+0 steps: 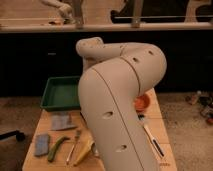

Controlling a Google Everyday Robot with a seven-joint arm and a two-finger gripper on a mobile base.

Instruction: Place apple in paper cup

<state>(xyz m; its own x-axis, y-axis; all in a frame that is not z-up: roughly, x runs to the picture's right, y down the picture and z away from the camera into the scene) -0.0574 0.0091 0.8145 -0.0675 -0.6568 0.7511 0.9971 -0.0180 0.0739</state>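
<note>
My own arm (pixel 120 100) fills the middle of the view, a big pale shell that bends at the top and drops down across the table (pixel 156 120). My jaws are out of sight somewhere past it. They stand spread wide, though not as wide as they go, and I cannot tell whether anything sits between them. The apple and the paper cup do not show either, and my arm hides much of the tabletop where they might be. To one side of the arm, at the far end of the table, lies a green tray (pixel 50 84). Nearer than the tray are a grey cloth (pixel 61 121), a blue-grey sponge (pixel 42 144), a long green item (pixel 57 148), a thin utensil (pixel 73 146) and something yellow (pixel 85 150) that touches the edge of my arm in the view. On the other side an orange bowl (pixel 142 103) peeks out from behind the arm, with a long-handled tool (pixel 151 137) lying on the wood nearer than it.
</note>
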